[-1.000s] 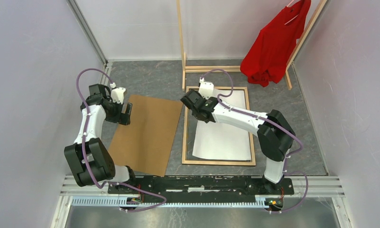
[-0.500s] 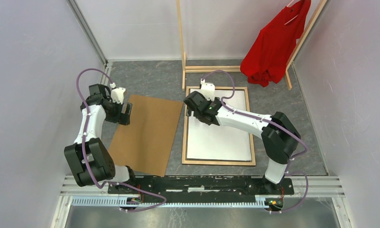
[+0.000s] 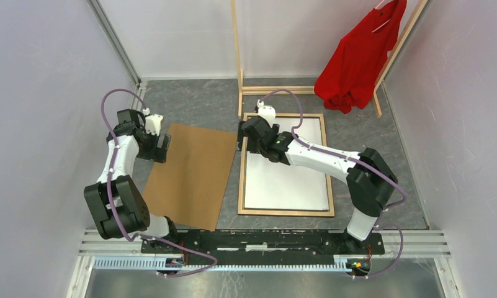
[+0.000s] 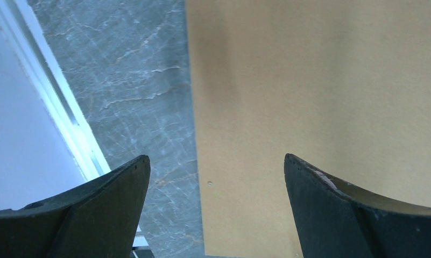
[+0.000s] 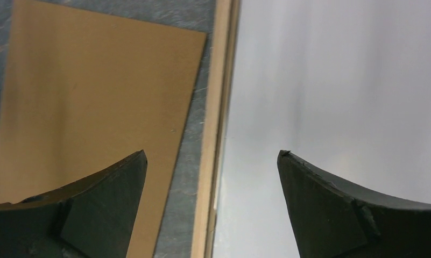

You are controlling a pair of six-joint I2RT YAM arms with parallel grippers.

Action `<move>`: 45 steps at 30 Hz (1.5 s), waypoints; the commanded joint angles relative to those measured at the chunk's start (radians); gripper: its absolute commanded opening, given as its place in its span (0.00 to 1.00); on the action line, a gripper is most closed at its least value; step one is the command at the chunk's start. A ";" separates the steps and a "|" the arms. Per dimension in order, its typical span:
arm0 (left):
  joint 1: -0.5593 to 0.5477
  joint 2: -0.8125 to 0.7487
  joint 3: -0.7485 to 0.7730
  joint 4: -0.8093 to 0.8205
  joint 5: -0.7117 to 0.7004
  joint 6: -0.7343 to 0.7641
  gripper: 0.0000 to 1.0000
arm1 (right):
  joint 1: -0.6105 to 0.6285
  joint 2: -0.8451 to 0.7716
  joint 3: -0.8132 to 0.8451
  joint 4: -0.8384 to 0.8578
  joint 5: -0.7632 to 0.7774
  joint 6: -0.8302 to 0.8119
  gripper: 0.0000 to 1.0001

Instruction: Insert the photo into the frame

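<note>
The right claw [image 5: 212,156] hangs with its fingers apart, holding nothing, above the left rail of the frame [image 3: 286,212]. The photo [image 3: 287,183] lies white side up inside the frame. The left claw [image 4: 217,158], also spread, hovers over the brown board [image 3: 190,177] at its left edge.

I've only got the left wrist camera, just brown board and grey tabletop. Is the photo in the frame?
Observer: Yes. In the top view the photo lies white side up inside the frame.
Operator: Is the right arm holding it?
Observer: No. The right claw is open above the frame's left rail, with nothing between its fingers.
Operator: Anything standing near the frame?
Observer: A wooden rack with a red shirt stands just behind it.
</note>
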 commanded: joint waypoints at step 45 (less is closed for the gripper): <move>0.071 0.349 -0.133 0.243 -0.089 -0.004 0.83 | 0.138 0.186 -0.055 0.548 -0.429 0.410 0.95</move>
